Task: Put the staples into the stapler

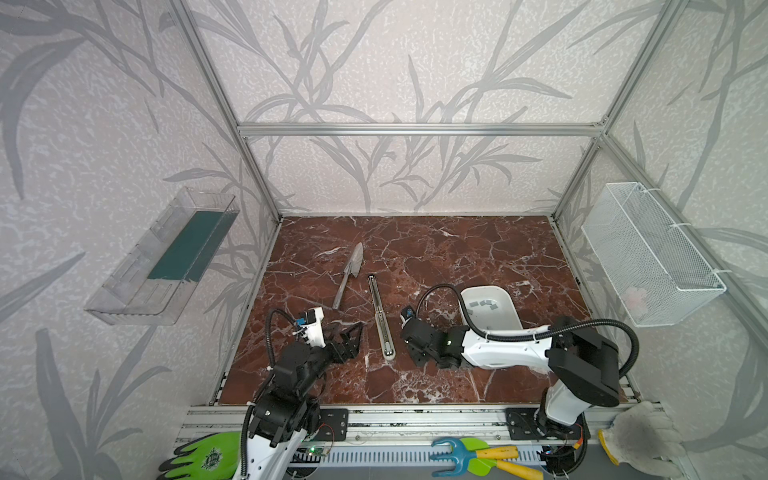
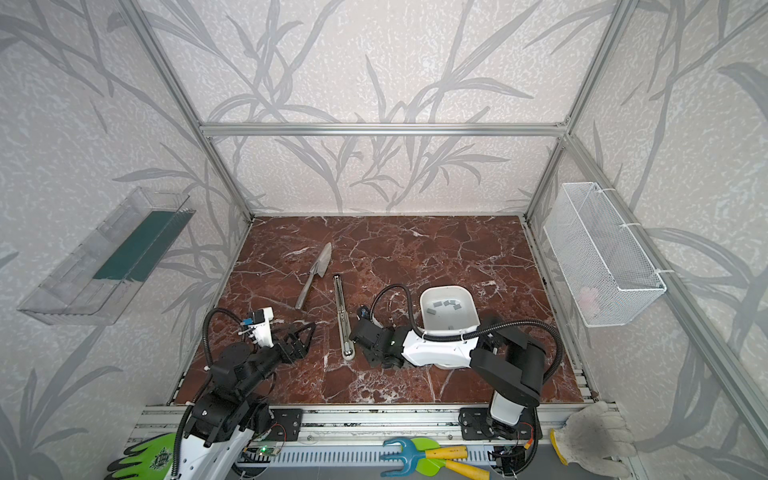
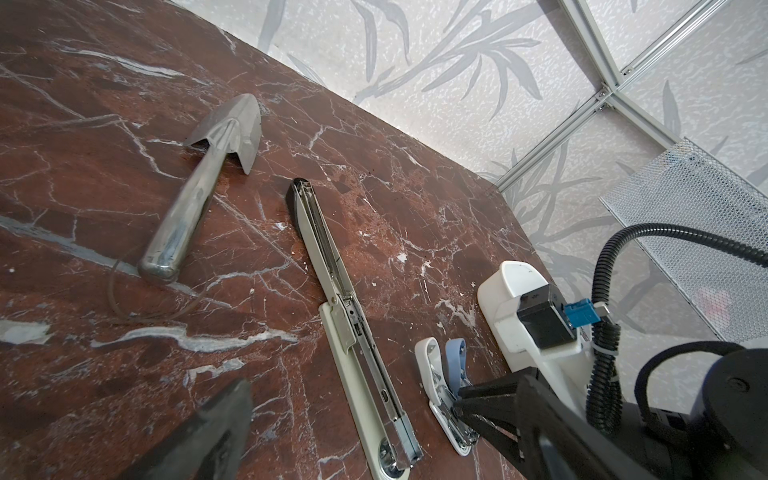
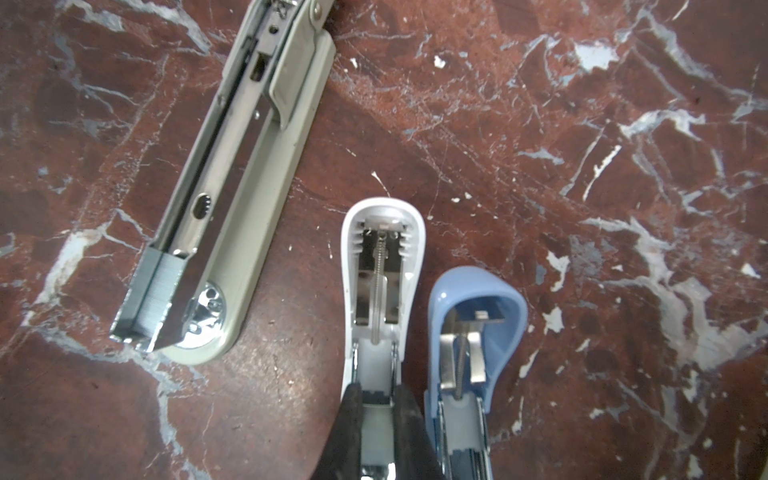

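Note:
Several grey staples [image 1: 484, 304] lie in the white tray [image 1: 505, 328] behind my right arm. My right gripper [image 4: 377, 392] is shut on the magazine of a small white stapler [image 4: 382, 257] that lies with its lid swung open. A small blue stapler [image 4: 478, 316], also open, lies right beside it. In both top views the arm hides these two. A long grey stapler [image 1: 380, 316] lies opened flat mid-table, with a block of staples [image 4: 160, 286] in its front end. My left gripper [image 1: 353, 332] stands open just left of it, holding nothing.
A metal trowel [image 1: 349, 274] lies left of the long stapler, toward the back. A clear bin [image 1: 166, 257] hangs on the left wall and a wire basket [image 1: 648, 253] on the right wall. Gloves and garden tools lie in front of the table's front rail.

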